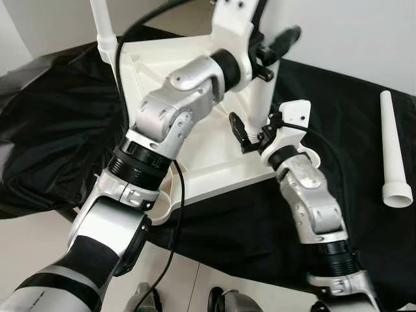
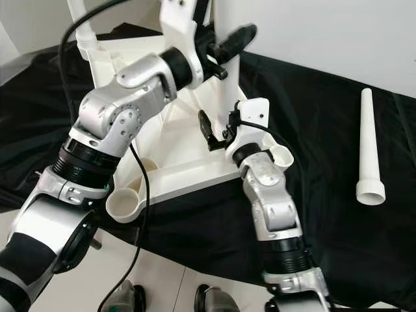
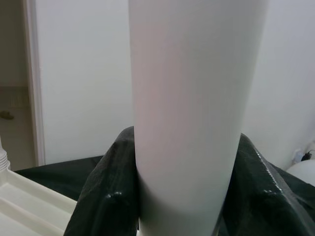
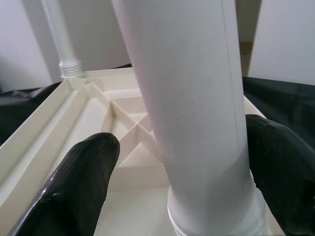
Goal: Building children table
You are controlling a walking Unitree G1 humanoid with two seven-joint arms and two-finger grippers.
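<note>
Tabletop: white, upside down on black cloth, near corner socket at cloth's front edge. Open cloth to robot's right.
Upright leg: stands in tabletop's right corner socket, just ahead of R arm.
L gripper: high on that leg, fingers clamped on both sides.
R gripper: low on same leg near its base, fingers straddling it; partly open, contact can't tell.
Far leg: upright in back-left corner.
Loose leg: flat on cloth, well right, apart from arms.
</note>
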